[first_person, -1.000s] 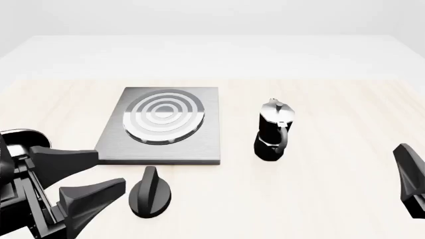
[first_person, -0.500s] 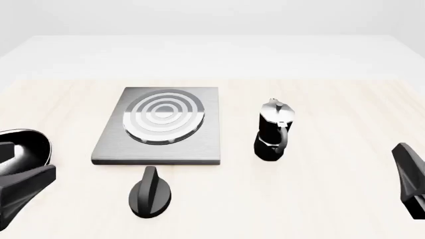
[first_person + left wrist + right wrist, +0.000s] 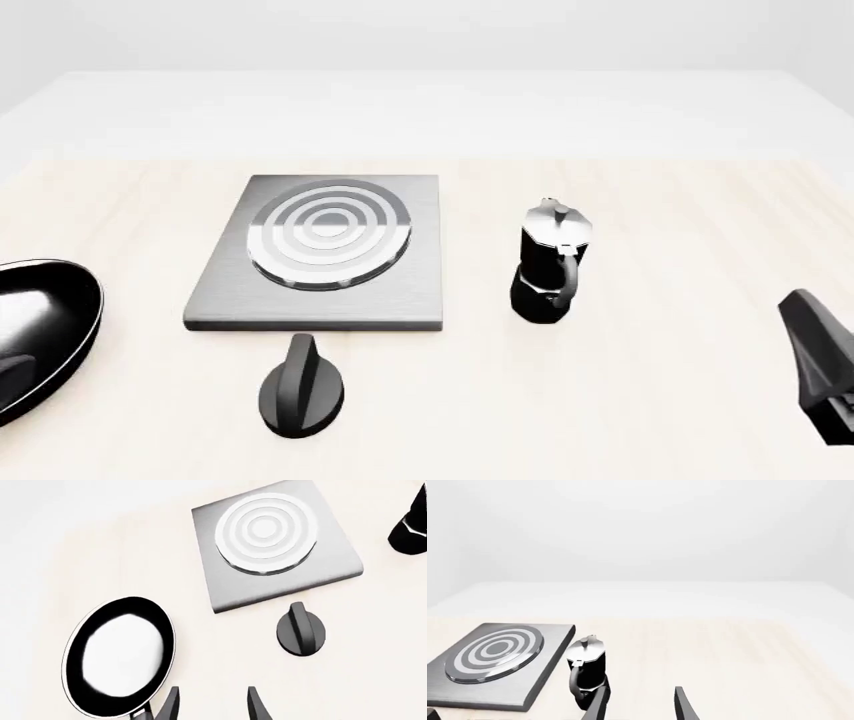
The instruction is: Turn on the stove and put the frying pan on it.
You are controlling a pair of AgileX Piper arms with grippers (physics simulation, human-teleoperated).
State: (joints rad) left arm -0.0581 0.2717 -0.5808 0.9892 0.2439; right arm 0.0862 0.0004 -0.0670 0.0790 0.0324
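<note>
Tabletop (image 3: 641, 400) is pale wood, everything sits on it. Stove (image 3: 320, 255) is a grey slab left of centre with its silver rings bare, nothing on it. Frying pan (image 3: 119, 656) lies well to the left of the stove, apart from it, at the left edge of the front view (image 3: 40, 335). Its handle (image 3: 141, 713) runs back toward my side, so the long axis points roughly at me; the handle end is cut off in both views.

My left fingers (image 3: 212, 705) hang above the tabletop, spread wide, holding nothing. From the left wrist view the pan handle sits just beside one fingertip, outside the gap, and the knob (image 3: 301, 629) lies ahead on the other side, near the stove's front edge. In the front view the knob (image 3: 303, 387) stands just in front of the stove, its ridge running roughly front to back. Left arm is clearly nearer to both pan and knob.

My right fingers (image 3: 639, 702) are also apart and empty, far right of the table, pointed toward the moka pot (image 3: 587, 672), which stands upright right of the stove, not touching it. I judge the knob turn comes first, a left-arm job.

No brands, labels or readable writing on anything.
</note>
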